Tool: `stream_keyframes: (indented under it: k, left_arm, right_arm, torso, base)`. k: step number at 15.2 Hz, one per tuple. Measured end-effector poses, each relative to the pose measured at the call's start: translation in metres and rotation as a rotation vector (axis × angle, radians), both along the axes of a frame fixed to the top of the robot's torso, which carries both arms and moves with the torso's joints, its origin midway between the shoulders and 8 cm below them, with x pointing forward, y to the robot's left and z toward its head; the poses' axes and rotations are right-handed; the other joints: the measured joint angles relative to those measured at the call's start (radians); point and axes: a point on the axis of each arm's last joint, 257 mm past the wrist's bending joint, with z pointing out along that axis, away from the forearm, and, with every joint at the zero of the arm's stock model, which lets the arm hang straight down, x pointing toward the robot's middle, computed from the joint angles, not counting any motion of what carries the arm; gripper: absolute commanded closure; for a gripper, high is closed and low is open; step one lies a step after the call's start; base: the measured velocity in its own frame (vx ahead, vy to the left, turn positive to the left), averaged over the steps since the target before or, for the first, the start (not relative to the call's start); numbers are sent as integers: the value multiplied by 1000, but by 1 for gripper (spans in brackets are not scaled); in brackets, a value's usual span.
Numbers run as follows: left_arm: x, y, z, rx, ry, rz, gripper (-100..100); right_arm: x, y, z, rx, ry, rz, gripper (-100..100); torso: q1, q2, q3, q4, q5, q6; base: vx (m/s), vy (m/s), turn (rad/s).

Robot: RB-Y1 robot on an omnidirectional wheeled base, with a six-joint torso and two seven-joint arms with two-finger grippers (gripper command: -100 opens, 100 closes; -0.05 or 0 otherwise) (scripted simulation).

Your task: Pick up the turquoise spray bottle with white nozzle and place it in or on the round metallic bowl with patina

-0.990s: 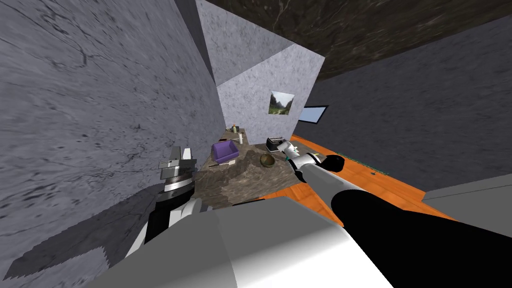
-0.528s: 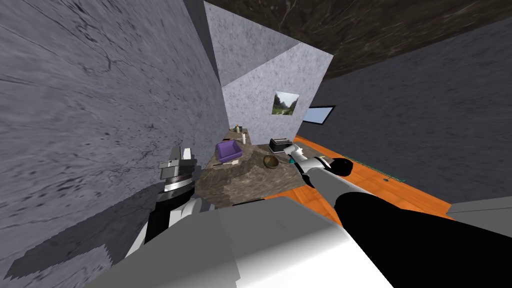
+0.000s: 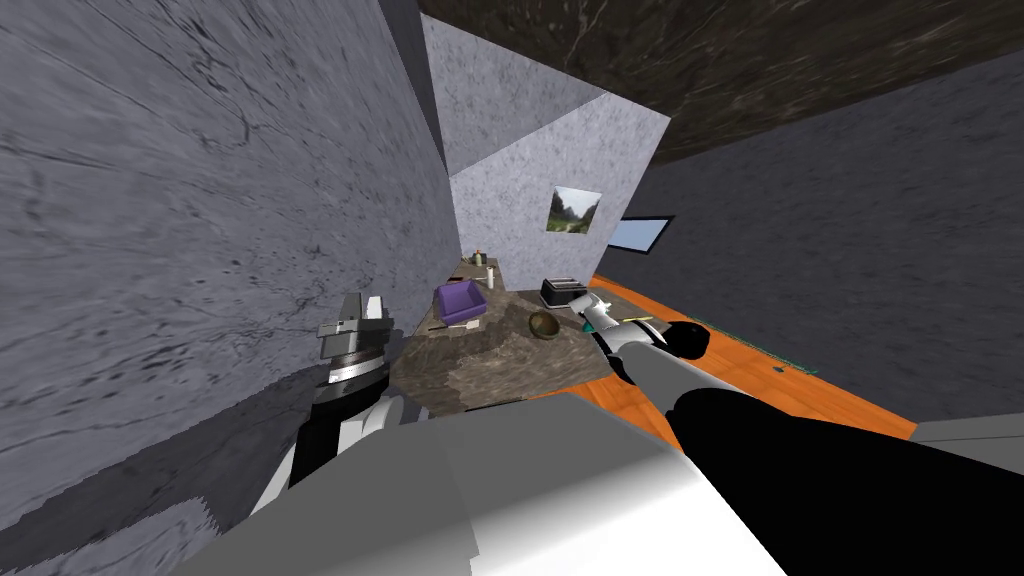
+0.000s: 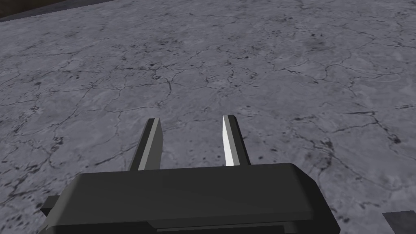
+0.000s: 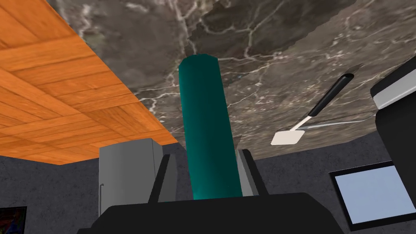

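Note:
A plain turquoise cylinder, the spray bottle's body point(image 5: 205, 122), stands between the fingers of my right gripper point(image 5: 205, 156), which are open around it; the nozzle is hidden. In the head view that gripper point(image 3: 590, 306) is at the right edge of the dark marbled counter point(image 3: 480, 365). Just left of it on the counter sits the round greenish-brown bowl point(image 3: 542, 323). My left gripper point(image 3: 352, 315) is raised by the grey wall to the left of the counter, open with nothing between its fingers point(image 4: 151, 142).
On the counter stand a purple box point(image 3: 460, 300) and a dark toaster point(image 3: 562, 291), with small bottles at the far end. A black-handled white spatula point(image 5: 321, 109) lies near the bottle. An orange wood floor point(image 3: 700, 345) runs along the counter's right side.
The head view has drifted a little to the left, my own move. My right hand has stayed at the counter's right edge by the bowl. The left arm has not moved.

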Motion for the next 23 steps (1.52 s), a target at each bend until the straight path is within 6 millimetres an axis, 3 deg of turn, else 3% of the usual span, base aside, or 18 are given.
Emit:
stream_keyframes:
  k: [6, 13, 23]
  left_arm:
    - [0, 0, 0, 0, 0, 0, 0]
    - [0, 0, 0, 0, 0, 0, 0]
    - [0, 0, 0, 0, 0, 0, 0]
  right_arm:
    - [8, 7, 5, 7, -12, -2, 100]
    - [36, 38, 30, 39, -67, -12, 100]
    - [82, 92, 79, 92, -163, -14, 100]
  torso:
    - [-2, -2, -1, 0, -1, -2]
    - [-1, -1, 0, 2, -1, -2]
    - [-1, 2, 3, 4, 0, -3]
  base:
    - [-4, -8, 38]
    - [-5, -19, 64]
    - [-7, -23, 83]
